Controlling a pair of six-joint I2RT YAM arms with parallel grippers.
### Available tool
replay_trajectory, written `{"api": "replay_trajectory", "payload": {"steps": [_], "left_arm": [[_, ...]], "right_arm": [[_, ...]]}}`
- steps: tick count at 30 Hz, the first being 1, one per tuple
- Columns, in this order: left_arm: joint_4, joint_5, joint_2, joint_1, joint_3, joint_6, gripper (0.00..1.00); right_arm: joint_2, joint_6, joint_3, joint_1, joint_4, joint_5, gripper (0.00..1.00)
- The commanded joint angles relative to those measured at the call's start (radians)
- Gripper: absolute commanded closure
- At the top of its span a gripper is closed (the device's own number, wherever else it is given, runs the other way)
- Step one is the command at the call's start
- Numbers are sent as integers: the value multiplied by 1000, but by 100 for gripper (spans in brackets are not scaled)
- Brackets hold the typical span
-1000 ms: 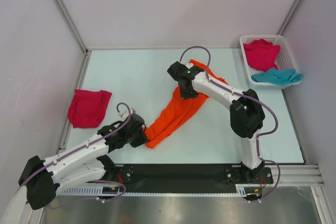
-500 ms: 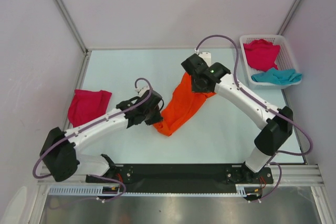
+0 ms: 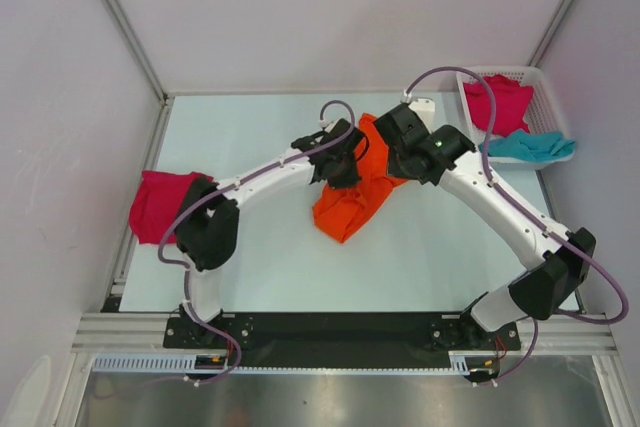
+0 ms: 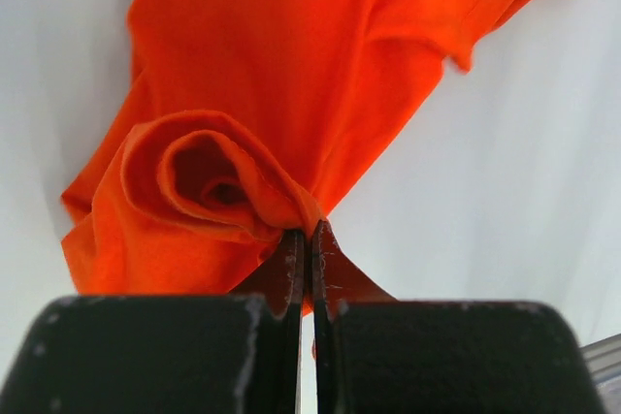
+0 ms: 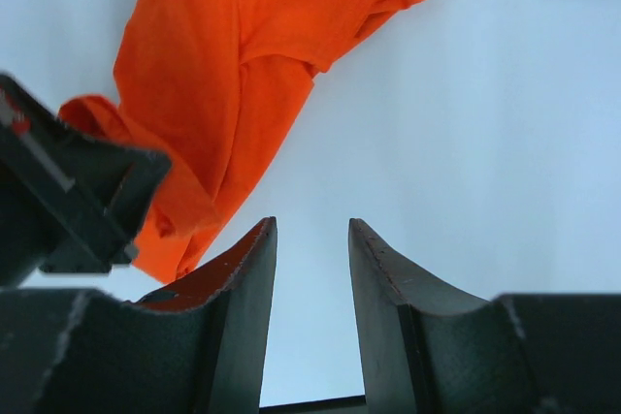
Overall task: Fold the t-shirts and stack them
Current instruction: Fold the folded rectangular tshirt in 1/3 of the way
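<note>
In the overhead view the pale table [image 3: 260,257] is bounded by metal rails [image 3: 150,147] on the left, top and right. White walls [image 3: 330,17] rise just behind the rails, and a black bar [image 3: 340,332] runs along the bottom edge, where both arms are bolted. Bare table surface is seen across the upper left, the lower middle and the lower right of that frame. Beside the left rail a pink t-shirt [image 3: 155,207] is laid flat, its right side hidden by the left arm's elbow.

The orange t-shirt [image 3: 348,212] is bunched in the centre of the table, well apart from every rail. Its upper part is covered by the two wrists, which are close together there. In the left wrist view the left gripper [image 4: 307,235] is pinched tight on a rolled fold of the orange cloth, and the rest of the garment is spread toward the top of that frame. The right gripper [image 5: 310,230] is held partly apart with nothing between its fingers. Only table is seen through the gap, and the orange cloth lies toward the upper left of that frame.

A white basket [image 3: 468,82] is set in the upper right corner, against the right rail. A second pink t-shirt [image 3: 497,102] is heaped in its upper half. A teal t-shirt [image 3: 528,147] is draped in its lower half, spilling over the rim.
</note>
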Motion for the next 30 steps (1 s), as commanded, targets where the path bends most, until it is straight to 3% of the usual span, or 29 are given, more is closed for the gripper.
{"api": "replay_trajectory", "payload": {"steps": [1, 10, 13, 17, 21, 24, 25, 26, 30], "left_arm": [[-49, 35, 131, 27, 187, 70, 100], [-55, 117, 259, 55, 272, 89, 98], [-57, 147, 266, 64, 269, 103, 86], [-57, 128, 242, 73, 245, 116, 51], [-57, 81, 193, 88, 222, 133, 31], [-66, 55, 155, 99, 197, 138, 27], [-71, 43, 141, 101, 174, 138, 19], [-75, 29, 127, 102, 159, 136, 18], [-72, -46, -9, 108, 53, 117, 17]], "right_arm": [[-75, 16, -13, -28, -11, 37, 58], [-76, 0, -25, -53, -13, 16, 57], [-69, 0, -27, -53, -10, 10, 57], [-62, 1, -34, -51, -8, 5, 57], [-65, 4, -56, -49, -8, 2, 57], [-68, 9, -71, -48, -8, 2, 57], [-73, 9, -76, -46, -5, 1, 57], [-75, 9, -80, -45, -4, 1, 57], [-75, 15, -100, -36, 6, -7, 57]]}}
